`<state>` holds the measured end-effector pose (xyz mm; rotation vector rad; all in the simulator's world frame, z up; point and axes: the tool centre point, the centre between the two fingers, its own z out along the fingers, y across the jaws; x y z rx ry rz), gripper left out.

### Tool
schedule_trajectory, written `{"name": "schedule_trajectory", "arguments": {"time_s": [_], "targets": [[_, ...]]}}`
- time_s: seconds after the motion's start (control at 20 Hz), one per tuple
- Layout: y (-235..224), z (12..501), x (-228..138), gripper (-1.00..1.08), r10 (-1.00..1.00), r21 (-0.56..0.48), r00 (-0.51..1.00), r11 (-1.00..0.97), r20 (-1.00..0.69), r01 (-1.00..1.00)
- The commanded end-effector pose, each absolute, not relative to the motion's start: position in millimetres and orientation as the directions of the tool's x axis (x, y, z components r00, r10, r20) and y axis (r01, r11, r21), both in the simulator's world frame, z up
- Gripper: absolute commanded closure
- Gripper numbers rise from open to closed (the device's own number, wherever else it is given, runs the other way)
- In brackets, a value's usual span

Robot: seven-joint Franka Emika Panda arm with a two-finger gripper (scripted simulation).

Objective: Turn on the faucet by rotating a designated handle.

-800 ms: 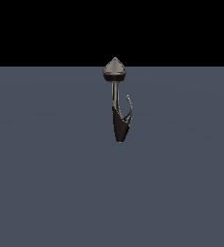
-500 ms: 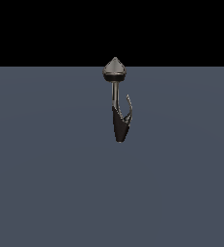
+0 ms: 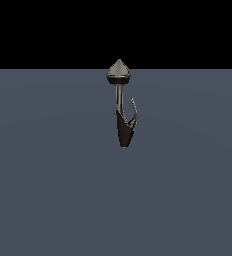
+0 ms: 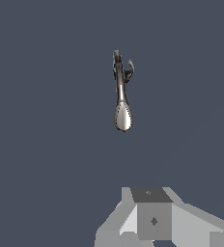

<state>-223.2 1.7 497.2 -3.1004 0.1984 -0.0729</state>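
One faucet (image 3: 122, 112) on the flat grey surface (image 3: 48, 175), near its far edge, about midway across in the exterior view. One handle (image 3: 133, 111), a thin sliver on the exterior view's right of the black body. Gripper (image 4: 152, 219) only partly visible in wrist view, well apart from the faucet; can't tell how open the claw is, nothing seen held. Handle untouched; approach, contact and rotation all seem left.

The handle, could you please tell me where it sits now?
In the exterior view, the handle branches from the faucet's black body on the view's right, beside the stem, below the grey cap.
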Motion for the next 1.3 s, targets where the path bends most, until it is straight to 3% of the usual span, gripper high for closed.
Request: {"name": "schedule_trajectory", "arguments": {"time_s": [0.0,0.65,1.25], "targets": [[4,490,-211,1.08,-0.171,-0.054,0.985,-0.984,0.022,-0.169],[8,438,-126,1.08,-0.446,-0.144,0.882,-0.873,-0.15,-0.466],[-4,373,-49,1.08,-0.653,-0.175,0.677,-0.663,-0.339,-0.728]]}}
